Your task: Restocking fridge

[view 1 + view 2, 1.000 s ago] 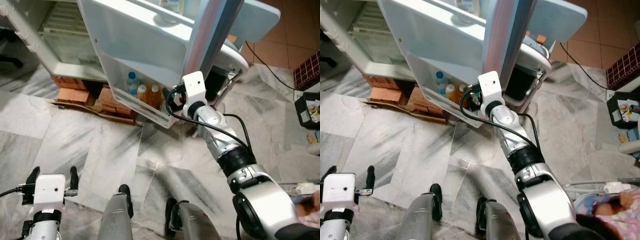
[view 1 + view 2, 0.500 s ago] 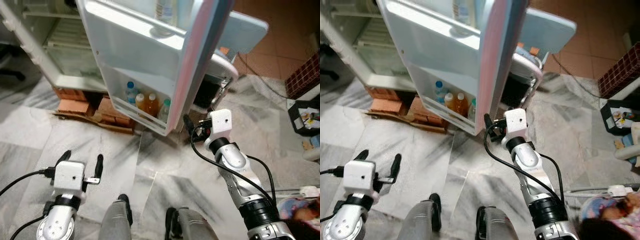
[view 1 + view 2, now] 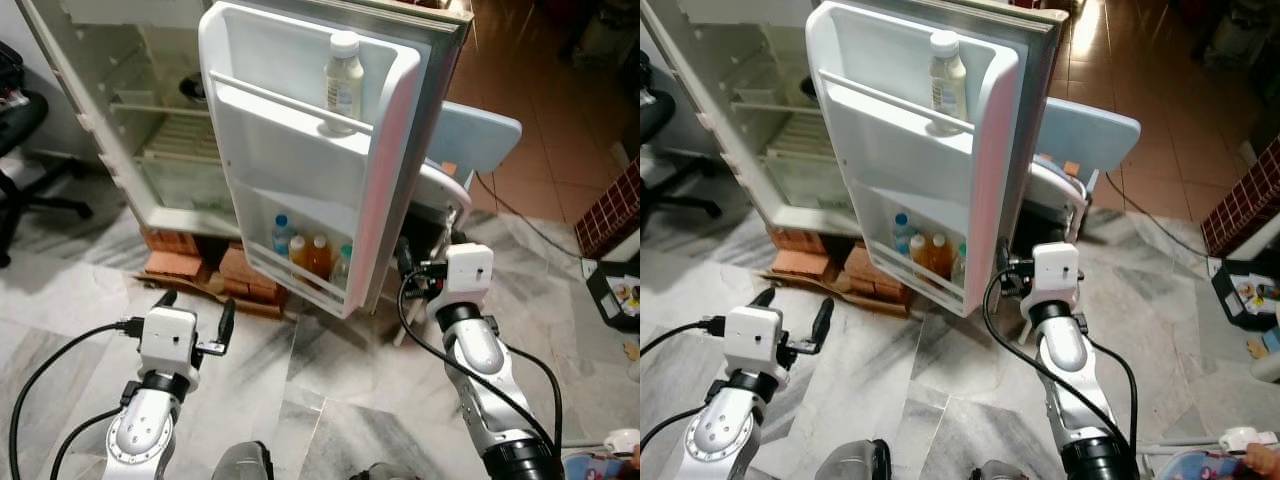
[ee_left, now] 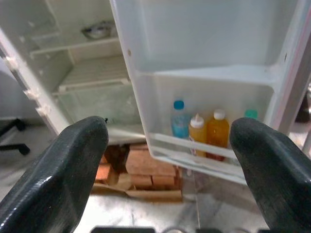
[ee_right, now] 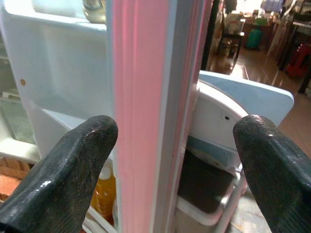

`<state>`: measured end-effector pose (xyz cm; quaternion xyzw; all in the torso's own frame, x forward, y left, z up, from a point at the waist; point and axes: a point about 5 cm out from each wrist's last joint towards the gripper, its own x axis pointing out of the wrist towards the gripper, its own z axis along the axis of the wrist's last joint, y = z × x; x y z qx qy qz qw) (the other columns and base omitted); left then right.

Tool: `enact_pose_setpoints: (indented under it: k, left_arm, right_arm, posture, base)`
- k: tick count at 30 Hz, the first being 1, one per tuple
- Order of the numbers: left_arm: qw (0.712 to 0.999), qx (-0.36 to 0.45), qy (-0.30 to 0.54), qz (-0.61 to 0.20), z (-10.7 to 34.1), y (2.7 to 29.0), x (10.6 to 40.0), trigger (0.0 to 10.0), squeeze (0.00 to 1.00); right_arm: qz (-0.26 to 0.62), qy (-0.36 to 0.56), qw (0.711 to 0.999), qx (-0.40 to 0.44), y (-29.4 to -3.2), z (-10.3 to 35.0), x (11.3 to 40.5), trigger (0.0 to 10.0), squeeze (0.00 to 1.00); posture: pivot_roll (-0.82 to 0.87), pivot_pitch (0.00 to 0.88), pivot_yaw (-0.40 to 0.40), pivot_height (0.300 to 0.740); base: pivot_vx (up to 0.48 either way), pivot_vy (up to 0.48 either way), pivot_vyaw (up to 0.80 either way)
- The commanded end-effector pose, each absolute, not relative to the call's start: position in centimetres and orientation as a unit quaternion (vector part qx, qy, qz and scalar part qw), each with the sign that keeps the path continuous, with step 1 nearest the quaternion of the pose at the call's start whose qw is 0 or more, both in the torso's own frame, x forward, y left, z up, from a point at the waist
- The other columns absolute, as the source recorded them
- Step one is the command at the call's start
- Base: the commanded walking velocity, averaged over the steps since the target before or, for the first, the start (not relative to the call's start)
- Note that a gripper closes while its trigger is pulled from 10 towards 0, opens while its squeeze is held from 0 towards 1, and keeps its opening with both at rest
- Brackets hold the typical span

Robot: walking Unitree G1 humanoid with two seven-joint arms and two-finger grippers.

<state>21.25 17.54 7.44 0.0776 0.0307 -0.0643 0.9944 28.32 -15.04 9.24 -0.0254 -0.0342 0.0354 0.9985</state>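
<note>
The fridge (image 3: 130, 130) stands open on bricks, its door (image 3: 300, 150) swung wide toward the robot, and the step in hand looks like finishing with that door, judging by where the arms are. The right gripper (image 5: 170, 145) has its fingers spread wide with the door's outer edge (image 5: 146, 97) ahead of them, not touching it. To do this well, I would centre that edge in the gap and push or pull along the door's swing rather than sideways, since the bottles on the door can tip if it is jerked. The left gripper (image 4: 170, 160) is also open and empty, held low in front of the lower door shelf (image 3: 300, 285); it should stay back from the door's path.

The task's things are already in the door: a pale bottle (image 3: 343, 75) on the upper shelf, and a blue-capped bottle (image 4: 179, 119), two orange bottles (image 4: 217, 131) and a green-capped one (image 4: 250, 114) on the lower shelf.

The head views give the whole layout, including the light blue chair (image 3: 470, 135) behind the door. The left wrist view adds a metal bowl (image 4: 97, 31) on an inner fridge shelf. The right wrist view shows how close the door edge sits ahead of the fingers.
</note>
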Motion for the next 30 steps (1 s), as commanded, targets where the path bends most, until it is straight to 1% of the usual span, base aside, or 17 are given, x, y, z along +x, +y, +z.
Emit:
enact_pose_setpoints:
  k: [1, 9, 16, 21, 23, 27, 30]
  left_arm:
    - [0.994, 0.082, 0.03, -0.067, 7.4, 17.8, 21.5, 10.0, 0.0]
    - [0.994, 0.078, 0.024, -0.066, 7.4, 17.6, 22.2, 10.0, 0.0]
    - [0.994, 0.077, 0.026, -0.069, 7.0, 17.6, 22.1, 10.0, 0.0]
    - [0.994, 0.08, 0.029, -0.066, 6.9, 17.7, 22.1, 10.0, 0.0]
    - [0.994, 0.081, 0.029, -0.066, 6.9, 17.8, 22.1, 10.0, 0.0]
    - [0.994, 0.083, 0.032, -0.063, 6.7, 17.8, 22.1, 10.0, 0.0]
    - [0.994, 0.088, 0.035, -0.055, 6.6, 17.9, 22.1, 10.0, 0.0]
  right_arm:
    - [0.031, -0.038, 0.998, -0.029, -15.0, 9.1, 28.3, 10.0, 0.0]
    - [0.03, -0.047, 0.998, -0.038, -15.4, 9.8, 29.4, 10.0, 0.0]
    - [0.023, -0.048, 0.998, -0.039, -15.5, 9.7, 29.5, 10.0, 0.0]
    - [0.028, -0.048, 0.998, -0.038, -15.1, 9.5, 29.4, 10.0, 0.0]
    - [0.029, -0.047, 0.998, -0.038, -15.0, 9.5, 29.4, 10.0, 0.0]
    - [0.029, -0.048, 0.998, -0.037, -14.9, 9.6, 29.4, 10.0, 0.0]
    - [0.028, -0.049, 0.998, -0.037, -14.9, 9.6, 29.5, 10.0, 0.0]
  posture:
    - [0.03, 0.0, 0.024, 0.74]
    - [0.03, 0.0, 0.019, 0.74]
    - [0.03, 0.0, 0.015, 0.74]
    - [0.03, 0.0, 0.015, 0.74]
    - [0.03, 0.0, 0.014, 0.74]
    - [0.03, 0.0, 0.015, 0.74]
    - [0.03, 0.0, 0.014, 0.74]
  base:
    - [0.262, 0.0, 0.0]
    - [0.281, 0.0, -0.55]
    - [0.314, 0.0, 0.0]
    - [0.259, 0.0, 0.0]
    - [0.0, 0.0, 0.0]
    - [0.258, 0.0, 0.0]
    - [0.0, 0.0, 0.0]
